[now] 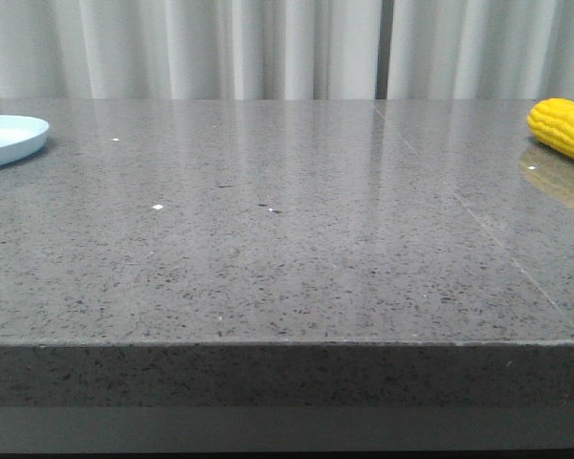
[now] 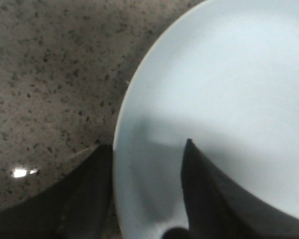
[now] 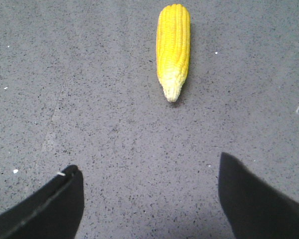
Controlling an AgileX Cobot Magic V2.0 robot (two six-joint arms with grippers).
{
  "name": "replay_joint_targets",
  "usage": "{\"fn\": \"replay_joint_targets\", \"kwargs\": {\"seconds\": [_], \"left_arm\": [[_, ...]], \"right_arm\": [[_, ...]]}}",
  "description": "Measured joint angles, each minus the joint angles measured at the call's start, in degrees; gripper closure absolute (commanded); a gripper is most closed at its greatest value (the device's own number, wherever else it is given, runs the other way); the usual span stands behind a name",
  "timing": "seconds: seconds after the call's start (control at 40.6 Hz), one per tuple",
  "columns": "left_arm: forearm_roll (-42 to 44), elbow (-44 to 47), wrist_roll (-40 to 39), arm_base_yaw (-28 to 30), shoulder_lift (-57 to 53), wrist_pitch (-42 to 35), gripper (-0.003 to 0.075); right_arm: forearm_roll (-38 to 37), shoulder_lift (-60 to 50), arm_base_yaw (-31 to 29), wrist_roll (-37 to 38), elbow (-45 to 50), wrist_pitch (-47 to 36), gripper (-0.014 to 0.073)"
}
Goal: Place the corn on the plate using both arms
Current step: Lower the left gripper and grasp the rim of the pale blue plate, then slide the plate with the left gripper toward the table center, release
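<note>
The bright yellow husked corn cob point(image 1: 564, 129) lies flat on the grey speckled stone table point(image 1: 287, 249), out at the far right edge of the front view, partly cut off by the frame, with its yellow reflection on the polished surface just below it. From the right wrist camera the whole cob point(image 3: 173, 50) is plain to see: rows of kernels, tapering to a paler tip that points back toward the fingers. It touches nothing but the tabletop.

The right gripper point(image 3: 149, 199) hangs over bare stone with its two dark fingers point(image 3: 50, 209) spread wide apart and nothing between them; the cob sits ahead of them, well clear, roughly in line with the gap.

Way over on the opposite side, the round, shallow, pale blue-white plastic plate point(image 1: 10, 136) rests on the table at the far left edge, only part of it in frame. So corn and plate are well apart, one at each end of the table.

The left gripper point(image 2: 147, 154) is right down at the plate point(image 2: 229, 84). Its fingers point(image 2: 204, 199) straddle the rim, one over the stone outside, one over the plate's inner surface, with a gap between them. Whether either finger touches the rim is not clear.

Pale curtains point(image 1: 268, 48) hang behind the table.
</note>
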Motion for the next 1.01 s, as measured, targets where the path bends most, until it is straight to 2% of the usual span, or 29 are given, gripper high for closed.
{"fn": "replay_joint_targets", "kwargs": {"seconds": [0.246,0.394,0.591,0.813,1.01], "left_arm": [[0.56,-0.10,0.10,0.00,0.22,-0.10,0.0740],[0.00,-0.58,0.10,-0.11,0.22,0.97,0.0741],[-2.27,-5.13,0.10,-1.87,0.22,6.27,0.0741],[-6.49,-12.25,0.10,-7.86,0.22,12.37,0.0741],[-9.24,-13.54,0.10,-15.65,0.22,13.16,0.0741]], "right_arm": [[0.00,0.00,0.00,0.00,0.00,0.00,0.0012],[0.00,0.00,0.00,0.00,0.00,0.00,0.0012],[0.00,0.00,0.00,0.00,0.00,0.00,0.0012],[0.00,0.00,0.00,0.00,0.00,0.00,0.0012],[0.00,0.00,0.00,0.00,0.00,0.00,0.0012]]}}
